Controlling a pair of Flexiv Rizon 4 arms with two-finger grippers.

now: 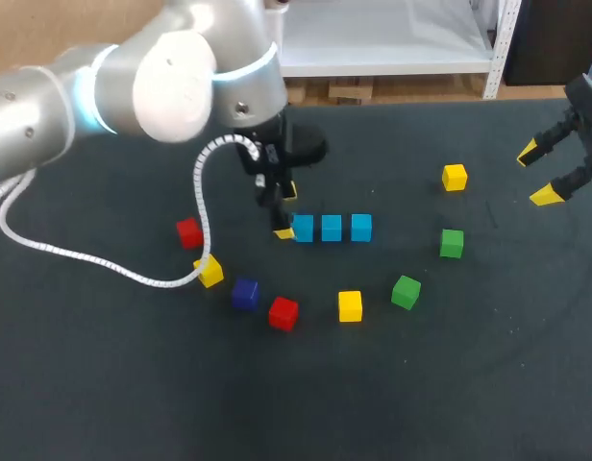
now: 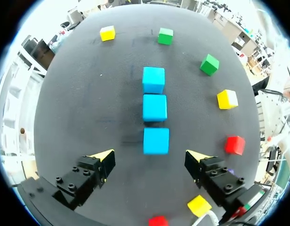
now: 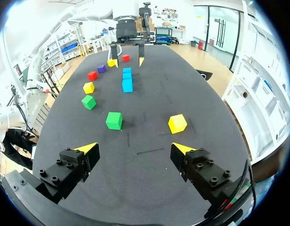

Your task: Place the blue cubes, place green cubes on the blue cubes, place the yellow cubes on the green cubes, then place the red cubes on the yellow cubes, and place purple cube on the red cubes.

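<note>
Three blue cubes (image 1: 332, 228) lie in a row mid-table, side by side. My left gripper (image 1: 286, 212) hangs open at the row's left end. In the left wrist view the nearest blue cube (image 2: 156, 141) rests on the table just ahead of the gap between the spread fingers (image 2: 105, 159), touching neither. Two green cubes (image 1: 452, 242) (image 1: 406, 291) sit right of the row. Yellow cubes lie at the far right (image 1: 455, 177), in front (image 1: 350, 305) and at the left (image 1: 209, 271). Two red cubes (image 1: 283, 312) (image 1: 188, 231) and a purple cube (image 1: 244, 293) lie front left. My right gripper (image 1: 538, 175) is open and holds nothing at the far right.
My left arm's white cable (image 1: 202, 192) loops down over the table beside the left yellow cube. Ahead of my right gripper (image 3: 133, 149) lie a green cube (image 3: 114, 120) and a yellow cube (image 3: 177, 123). The dark table (image 1: 392, 403) is bare along its front.
</note>
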